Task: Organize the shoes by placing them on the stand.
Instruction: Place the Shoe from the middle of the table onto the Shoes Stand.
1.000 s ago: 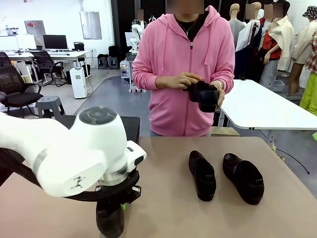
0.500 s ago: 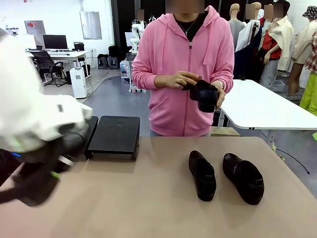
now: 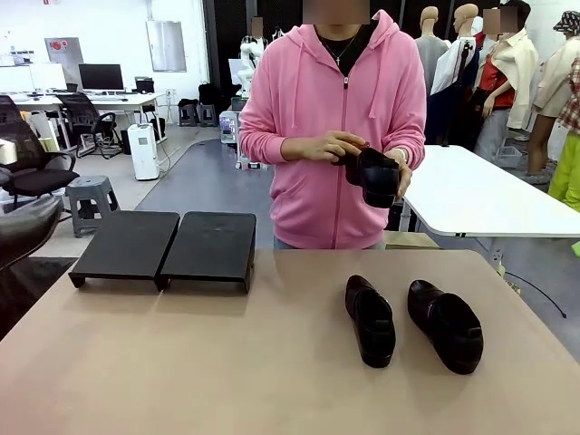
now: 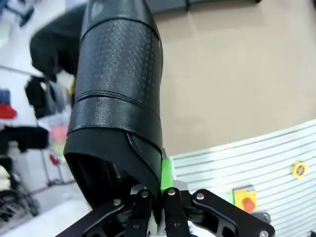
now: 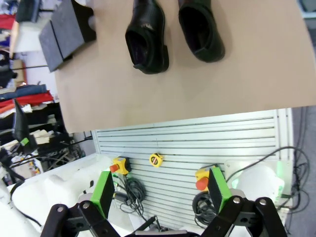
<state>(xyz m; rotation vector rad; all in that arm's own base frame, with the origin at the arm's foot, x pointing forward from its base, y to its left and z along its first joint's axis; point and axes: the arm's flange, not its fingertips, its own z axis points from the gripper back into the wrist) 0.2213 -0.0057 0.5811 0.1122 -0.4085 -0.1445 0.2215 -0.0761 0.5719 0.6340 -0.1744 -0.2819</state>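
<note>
My left gripper [image 4: 160, 190] is shut on the heel rim of a glossy black shoe [image 4: 118, 94], held up off the tan table [image 4: 237, 74]. A dark rounded end of that shoe [image 3: 25, 228] shows at the left edge of the front view. Two more shoes [image 3: 372, 319] [image 3: 446, 324] lie side by side on the table's right half, also below my right gripper as shoes [image 5: 146, 34] [image 5: 200, 27]. The person holds a fourth shoe [image 3: 375, 176] in both hands at chest height. The stand [image 3: 168, 243], two black sloped platforms, sits bare at the far left. My right gripper [image 5: 160, 192] hangs open off the table's near edge.
The person in a pink hoodie [image 3: 335, 118] stands at the table's far side. The table's near half [image 3: 227, 362] is bare. A white table [image 3: 480, 195] stands behind on the right. Below the table's near edge, a slatted panel [image 5: 187, 143] carries cables and red buttons.
My left arm has swung from the table's near left out past the left edge, carrying its shoe. The stand now shows in full. The two shoes on the table have not moved.
</note>
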